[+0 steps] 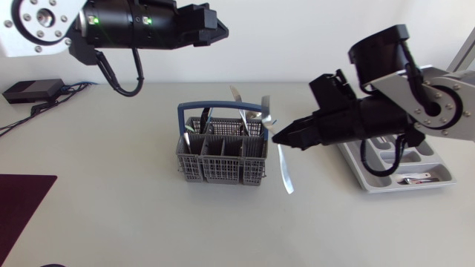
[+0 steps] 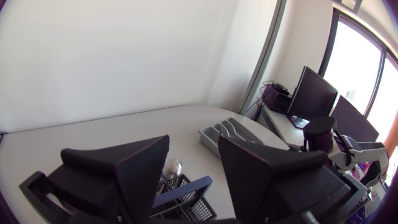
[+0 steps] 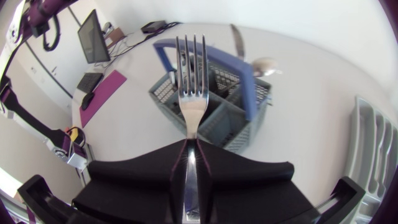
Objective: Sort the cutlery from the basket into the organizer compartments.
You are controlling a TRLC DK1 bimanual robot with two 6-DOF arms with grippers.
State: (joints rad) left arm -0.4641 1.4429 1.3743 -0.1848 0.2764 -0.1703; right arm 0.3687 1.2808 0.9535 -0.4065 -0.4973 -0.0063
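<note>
- Right gripper (image 3: 189, 148): fingers clamped on fork (image 3: 192, 93) handle, beside basket (image 1: 223, 169).
- Left gripper (image 2: 193, 142): fingers spread wide, raised above table.
- Organizer (image 1: 386, 185): beneath right arm.

The fork (image 3: 193, 93) in our right end effector (image 1: 278, 136) is polished metal, mirror-bright. That one and our left end effector (image 2: 193, 149) both look matt black and smooth-faced. The basket (image 1: 221, 172) is grey plastic mesh, with a smooth blue plastic grip on top. The organizer (image 2: 225, 133) is smooth, light grey plastic. The table (image 1: 111, 193) looks matt and off-white to us.
</note>
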